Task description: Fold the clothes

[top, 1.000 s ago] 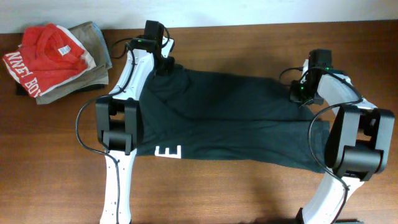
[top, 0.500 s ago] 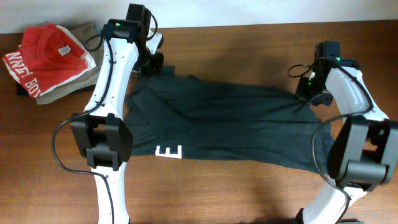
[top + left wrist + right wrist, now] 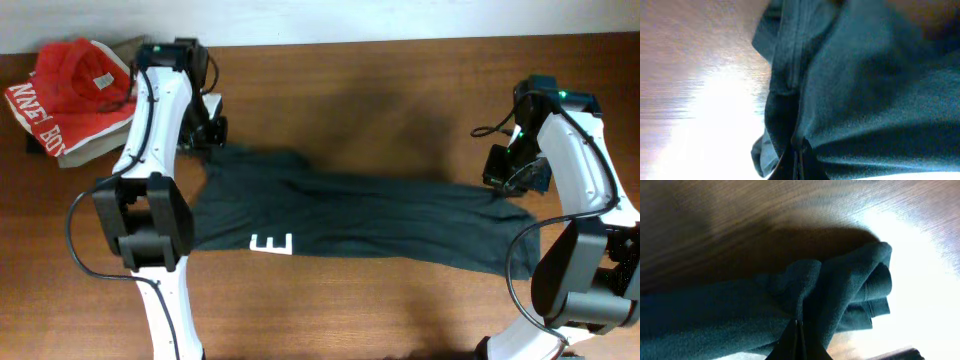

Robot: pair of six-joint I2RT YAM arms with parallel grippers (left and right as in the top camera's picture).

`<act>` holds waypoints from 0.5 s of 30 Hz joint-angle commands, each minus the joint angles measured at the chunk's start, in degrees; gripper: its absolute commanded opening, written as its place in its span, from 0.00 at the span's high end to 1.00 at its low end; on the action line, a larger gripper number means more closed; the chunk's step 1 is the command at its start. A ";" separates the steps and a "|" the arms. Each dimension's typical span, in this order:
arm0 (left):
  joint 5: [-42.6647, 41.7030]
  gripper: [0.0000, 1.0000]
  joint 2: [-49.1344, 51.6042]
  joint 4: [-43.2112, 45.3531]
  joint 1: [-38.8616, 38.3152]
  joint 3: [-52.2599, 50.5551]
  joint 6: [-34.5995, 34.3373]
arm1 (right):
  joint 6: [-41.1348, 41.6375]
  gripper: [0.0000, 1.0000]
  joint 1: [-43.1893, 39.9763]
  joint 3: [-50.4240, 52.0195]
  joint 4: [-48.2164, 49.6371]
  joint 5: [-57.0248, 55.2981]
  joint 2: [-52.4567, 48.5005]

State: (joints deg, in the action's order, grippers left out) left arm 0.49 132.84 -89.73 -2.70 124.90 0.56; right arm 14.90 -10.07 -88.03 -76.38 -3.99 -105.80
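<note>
The dark T-shirt [image 3: 370, 215] lies stretched in a long band across the middle of the surface [image 3: 400, 90], with one white letter showing at its near edge. At its far corners, the left gripper [image 3: 208, 140] and right gripper [image 3: 507, 172] each have jaws pinching a bunch of its fabric. A lengthwise fold seems made; the crosswise folds look undone. Farthest left sits a red shirt [image 3: 60, 90].

A folded red shirt [image 3: 62, 88] with white lettering lies at the far left corner of the brown wooden table [image 3: 380, 90], atop a folded khaki garment [image 3: 97, 148] whose edges show beneath it.
</note>
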 commanded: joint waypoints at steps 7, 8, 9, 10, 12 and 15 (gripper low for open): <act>-2.12 0.99 -0.52 9.29 -0.39 -23.21 -0.59 | 0.66 0.75 0.31 6.43 -1.22 0.76 1.29; -1.75 1.00 -0.52 9.64 -0.39 -24.48 -0.59 | 0.66 0.72 0.31 7.67 -1.22 0.76 1.29; -1.46 0.99 -0.52 9.62 -0.39 -24.92 -0.59 | 0.63 0.70 0.31 8.33 -1.22 0.76 1.29; -0.68 0.95 -0.52 9.60 -0.39 -25.46 -0.59 | 0.66 0.67 0.31 9.16 -1.16 0.74 1.29; -0.26 0.84 -0.55 9.35 -0.39 -25.22 -0.61 | 0.63 0.53 0.31 9.35 -0.79 0.72 1.29; -0.24 0.84 -0.70 7.76 -0.39 -22.34 -1.05 | 0.63 0.33 0.11 8.31 -0.35 0.70 1.31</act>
State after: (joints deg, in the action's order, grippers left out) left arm -0.49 132.68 -80.73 -3.25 100.66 -0.01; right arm 15.25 -10.07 -78.96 -76.99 -3.14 -105.69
